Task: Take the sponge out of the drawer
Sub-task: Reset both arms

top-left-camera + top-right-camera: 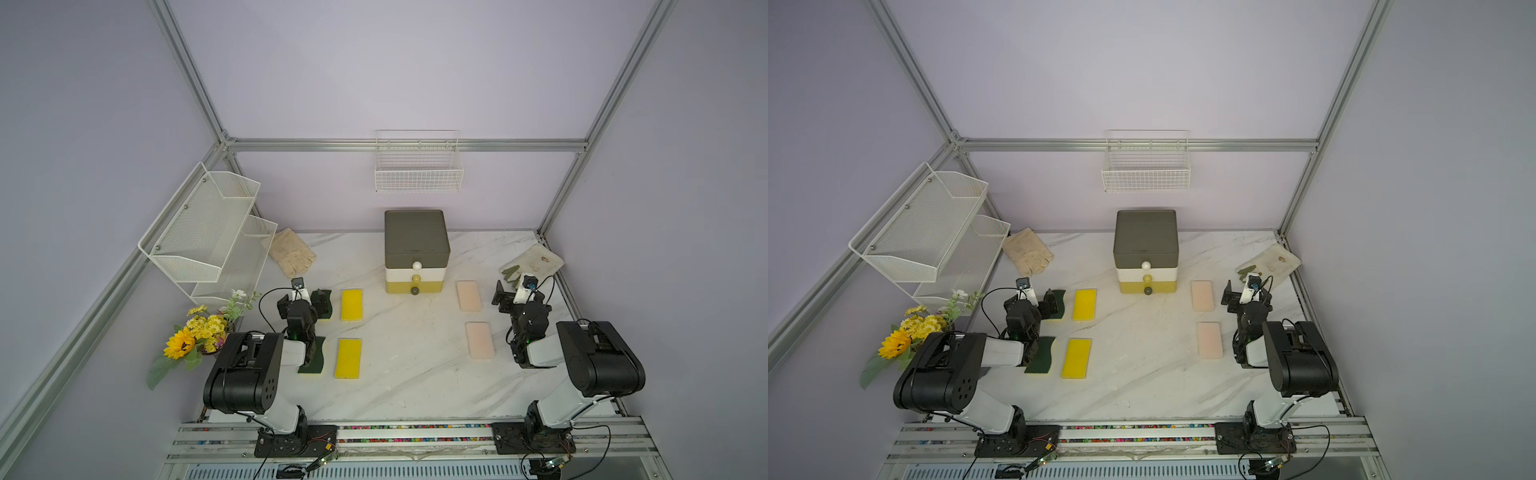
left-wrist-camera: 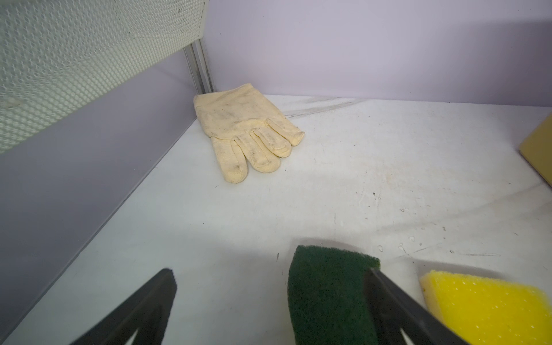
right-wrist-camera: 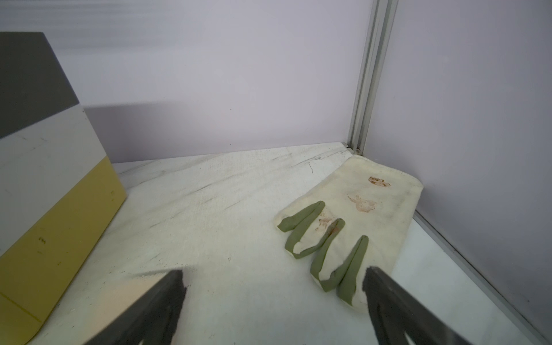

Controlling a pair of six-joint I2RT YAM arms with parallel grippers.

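Note:
The sponge is in plain view. In both top views the drawer unit [image 1: 417,245] [image 1: 1145,245] stands at the back middle of the marble table, all three drawers closed: dark grey above, white in the middle, yellow at the bottom [image 3: 59,227], each with a round knob [image 1: 417,264]. My left gripper [image 1: 303,303] [image 2: 268,273] hovers open at the left, one finger over a green scouring pad [image 2: 325,292]. At the right, my right gripper [image 1: 517,291] [image 3: 274,272] is open and empty above the table, beside a white glove with green fingers [image 3: 352,227].
Two yellow foam pads [image 1: 351,304] [image 1: 348,358], a second green pad [image 1: 312,363] and two pink foam blocks [image 1: 468,296] [image 1: 480,345] lie in front of the unit. A cream glove [image 2: 248,131], mesh rack [image 1: 208,232], flowers [image 1: 195,336] stand left; a wire basket [image 1: 419,166] hangs behind.

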